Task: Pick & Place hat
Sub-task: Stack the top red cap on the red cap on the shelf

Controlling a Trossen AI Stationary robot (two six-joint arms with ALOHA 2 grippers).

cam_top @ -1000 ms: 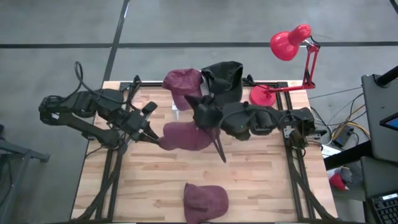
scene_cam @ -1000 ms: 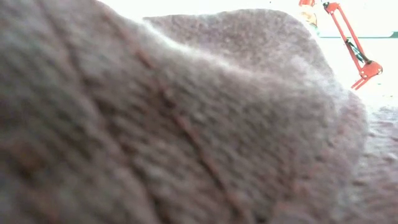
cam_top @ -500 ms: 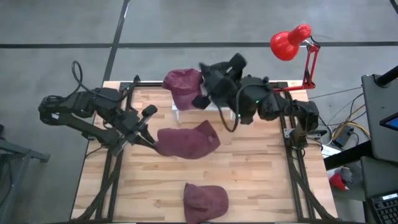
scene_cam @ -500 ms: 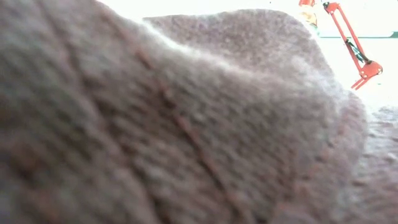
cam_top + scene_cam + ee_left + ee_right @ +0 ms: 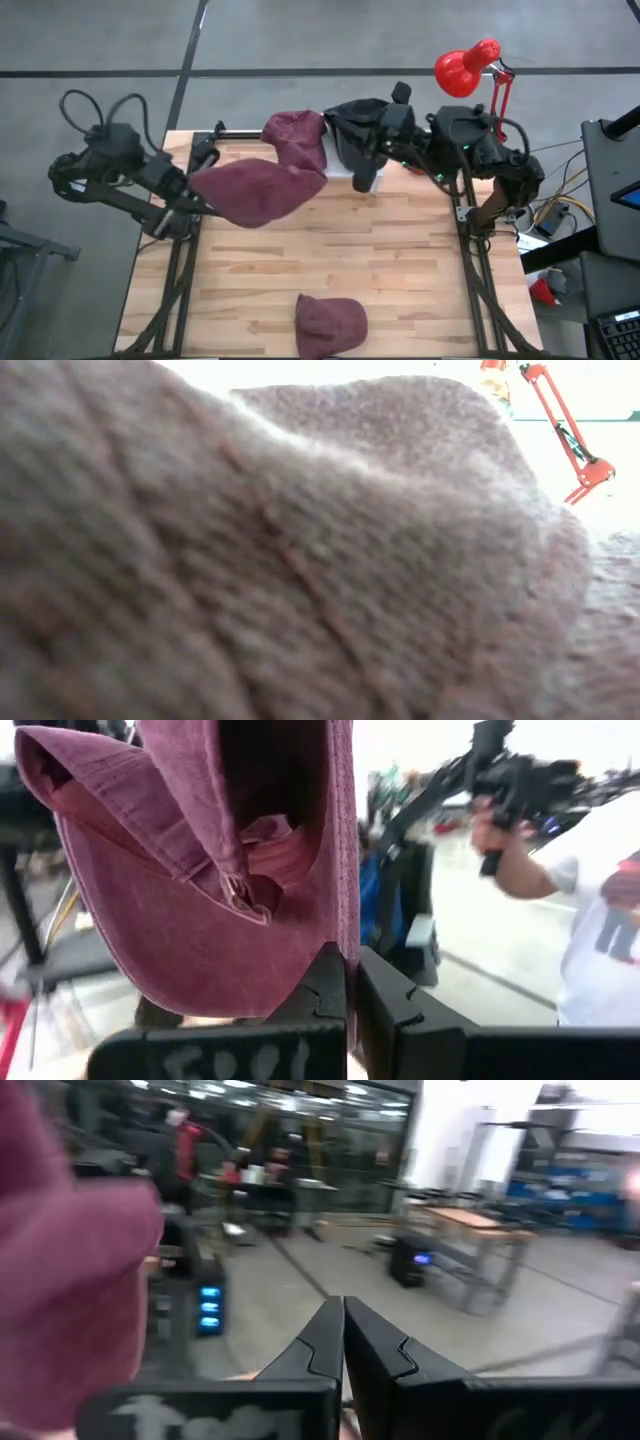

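My left gripper [image 5: 200, 203] is over the table's left side, shut on a maroon hat [image 5: 262, 190] that hangs in the air beside it. The left wrist view shows the hat's hollow inside [image 5: 200, 890] with its strap. My right gripper [image 5: 364, 180] is shut and holds nothing; it is near the far edge beside a black hat [image 5: 355, 122]. A second maroon hat [image 5: 295, 135] sits at the far edge. A third [image 5: 330, 322] lies at the near edge and fills the low view [image 5: 250, 560]. My left gripper pinches the maroon hat's rim [image 5: 346, 945] between its two fingers [image 5: 322, 988]. It comes at the hat from the table's left side. The hat is lifted clear of the table and stretches away from the fingers toward the table's middle, open side turned to the wrist camera.
A red desk lamp [image 5: 465, 68] stands at the far right corner and shows in the low view [image 5: 565, 430]. Bare wooden tabletop [image 5: 340, 250] lies across the middle. A person [image 5: 590, 910] shows beyond the table in the left wrist view.
My left gripper has drawn back toward the table's left and far side and risen, lifting the maroon hat clear of the table's middle. My right gripper has left that hat and pulled back toward the far right, next to the black hat.
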